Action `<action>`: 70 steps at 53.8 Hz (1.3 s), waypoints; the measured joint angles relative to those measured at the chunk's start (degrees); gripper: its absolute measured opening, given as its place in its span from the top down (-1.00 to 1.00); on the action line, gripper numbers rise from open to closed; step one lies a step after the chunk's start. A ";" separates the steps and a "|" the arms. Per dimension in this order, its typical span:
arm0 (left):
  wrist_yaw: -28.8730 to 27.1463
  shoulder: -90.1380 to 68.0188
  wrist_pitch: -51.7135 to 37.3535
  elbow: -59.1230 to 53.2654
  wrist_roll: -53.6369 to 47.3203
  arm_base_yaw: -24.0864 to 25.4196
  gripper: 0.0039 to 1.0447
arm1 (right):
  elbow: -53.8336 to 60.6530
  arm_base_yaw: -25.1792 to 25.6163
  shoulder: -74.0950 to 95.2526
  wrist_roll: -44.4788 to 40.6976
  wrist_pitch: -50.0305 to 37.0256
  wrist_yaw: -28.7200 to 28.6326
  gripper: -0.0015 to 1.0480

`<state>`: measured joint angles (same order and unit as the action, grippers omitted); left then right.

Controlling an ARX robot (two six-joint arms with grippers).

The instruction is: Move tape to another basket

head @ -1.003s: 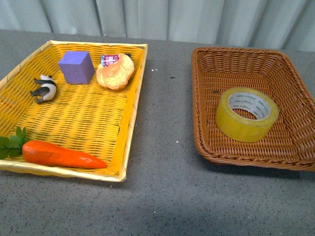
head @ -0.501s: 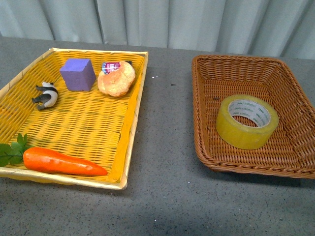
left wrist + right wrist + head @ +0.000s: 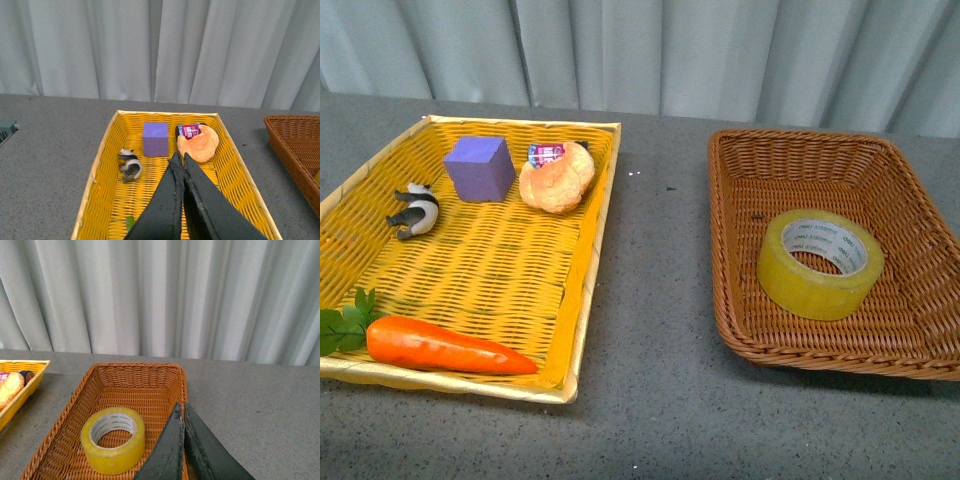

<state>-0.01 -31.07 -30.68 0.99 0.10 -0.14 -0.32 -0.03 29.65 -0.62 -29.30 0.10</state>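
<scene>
The yellowish tape lies flat inside the dark-brown wicker basket on the right of the table. In the right wrist view the tape sits in that basket, and my right gripper hangs shut and empty above the basket's rim, beside the roll and apart from it. My left gripper is shut and empty above the yellow tray basket. Neither gripper shows in the front view.
The yellow tray basket on the left holds a purple cube, a bread roll, a small packet, a panda figure and a carrot. Grey table between the baskets; curtain behind.
Across the front frames the whole scene has slid down in the picture, showing more curtain. The tape stays in the brown basket.
</scene>
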 joint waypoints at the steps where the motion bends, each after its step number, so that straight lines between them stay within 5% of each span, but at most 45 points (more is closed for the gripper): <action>1: 0.00 0.70 0.66 0.00 0.00 0.00 0.93 | 0.00 0.00 -0.68 0.00 0.66 0.00 0.98; 47: 0.00 20.61 20.00 -0.02 0.00 0.00 0.93 | 0.02 0.00 -19.78 0.00 19.23 -0.02 0.98; 53: 0.02 26.40 27.58 -0.02 0.00 0.00 0.93 | -0.02 0.00 -27.50 0.00 28.70 -0.17 0.98; 64: 0.00 30.77 30.56 0.00 0.02 0.00 0.93 | -0.02 0.00 -29.38 0.00 29.20 -0.17 0.98; 70: 0.00 30.82 30.56 0.00 0.04 0.00 0.61 | -0.02 0.00 -29.44 0.00 29.20 -0.17 0.86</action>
<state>-0.01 -0.25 -0.12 0.99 0.14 -0.14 -0.34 -0.03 0.21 -0.62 -0.10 -0.08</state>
